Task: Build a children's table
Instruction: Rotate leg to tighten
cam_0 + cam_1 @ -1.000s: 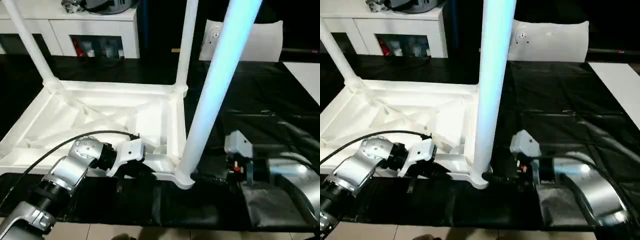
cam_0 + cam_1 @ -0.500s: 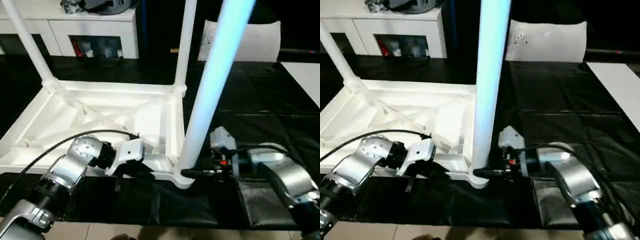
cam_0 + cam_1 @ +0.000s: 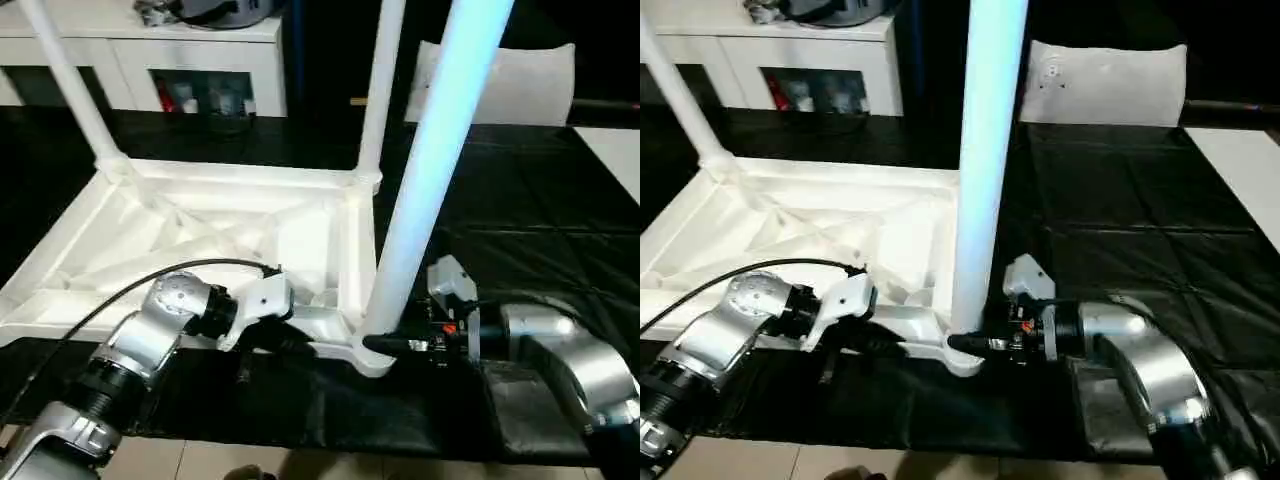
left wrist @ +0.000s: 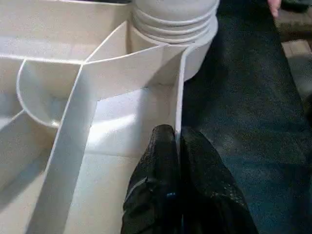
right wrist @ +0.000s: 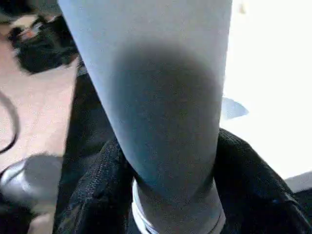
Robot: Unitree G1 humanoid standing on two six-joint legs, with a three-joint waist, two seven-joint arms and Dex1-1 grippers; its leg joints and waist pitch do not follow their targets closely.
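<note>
Three legs already stand in the upturned tabletop (image 3: pixel 200 225) on the black surface (image 3: pixel 520 200), the right end effector (image 3: pixel 385 345) closed round the base of the nearest leg (image 3: pixel 425 170), the left end effector (image 4: pixel 178 146) pinching the tabletop's rim, one socket seemingly unfilled

An indoor room set up as a robot test space with home-style furniture. A white cabinet (image 3: pixel 200 60) with glass doors stands against the far wall, a black sheet (image 3: pixel 520 200) covers the work surface, and pale floor tiles (image 3: pixel 330 462) show at the near edge.
</note>
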